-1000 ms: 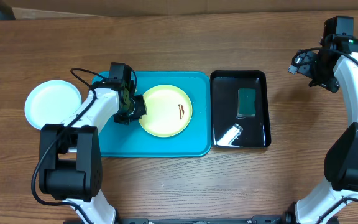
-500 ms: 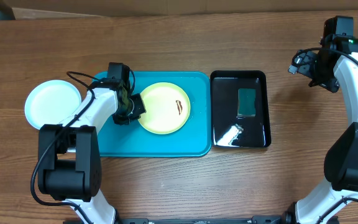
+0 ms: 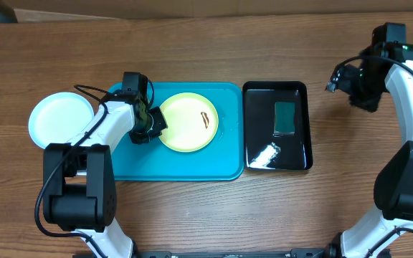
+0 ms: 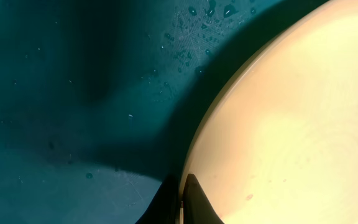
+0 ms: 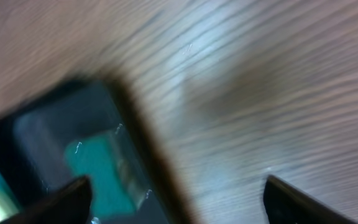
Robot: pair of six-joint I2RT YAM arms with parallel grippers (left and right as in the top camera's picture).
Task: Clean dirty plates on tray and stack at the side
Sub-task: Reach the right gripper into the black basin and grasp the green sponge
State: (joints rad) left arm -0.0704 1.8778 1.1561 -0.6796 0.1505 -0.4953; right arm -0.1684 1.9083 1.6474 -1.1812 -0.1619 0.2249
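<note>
Turquoise tray [image 3: 185,166] was seen on wooden table [image 3: 192,43]. Yellow-green plate [image 3: 185,129] was placed on its upper middle, reddish smear [image 3: 205,120] at right. Plate's left rim was pinched by clenched left gripper [image 3: 156,123]. Right gripper [image 5: 176,186] was spread wide, nothing grasped, well apart, beyond black tray [image 3: 260,136].

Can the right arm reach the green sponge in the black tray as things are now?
Probably yes. The right hand hangs open just right of the black tray, and the sponge lies uncovered inside it. The left hand grips the yellow-green plate, well aside.
</note>
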